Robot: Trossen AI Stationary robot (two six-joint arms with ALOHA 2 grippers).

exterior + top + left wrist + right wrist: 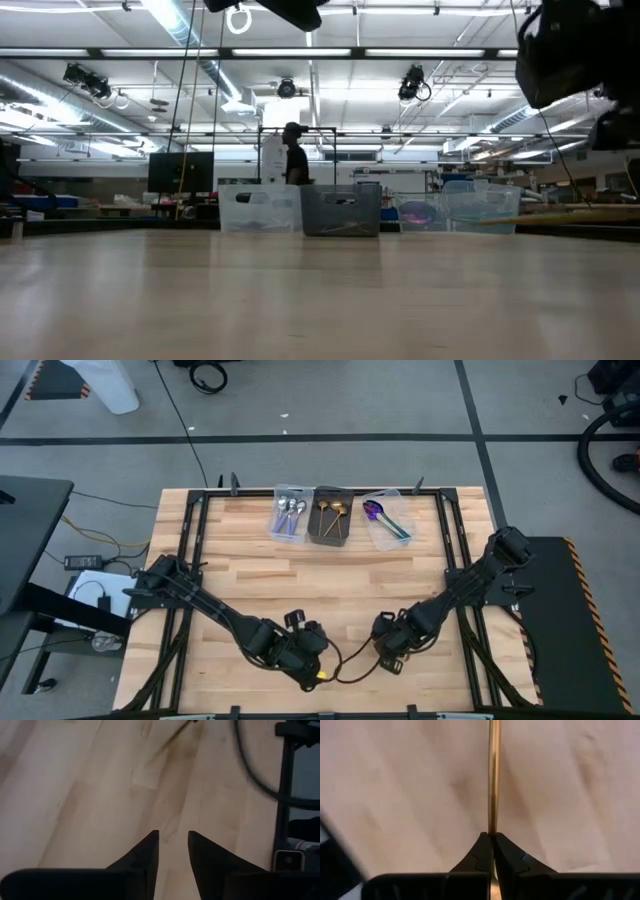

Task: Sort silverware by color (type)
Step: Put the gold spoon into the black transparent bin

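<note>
Your right tool [493, 851] is clamped shut on a gold spoon [493, 780]. In its wrist view the two fingers [481, 855] meet on the slim gold handle, which runs straight ahead from the tips over the bare wood of the desk [250, 575]. From above, that tool [385, 655] sits low at the near edge of the desk, and the spoon [350, 671] reaches from it toward your left tool [318, 675], which lies just beside it.

Your left tool [173, 842] stands partly open and holds nothing; its fingers [142, 855] frame only bare wood, with a gap between them. A thin dark-gold streak shows farther ahead of it, too blurred to name.

Well ahead of both tools, at the far edge of the desk, three bins stand side by side. The clear bin [291, 513] farthest toward your left arm's side holds the silver spoons [290, 512]. The dark bin [331, 515] in the middle holds more gold spoons [333, 512]. The clear bin [388, 518] toward your right arm's side holds the rainbow spoons [385, 517].

In the low view a person [295, 155] stands in the room behind the bins.
</note>
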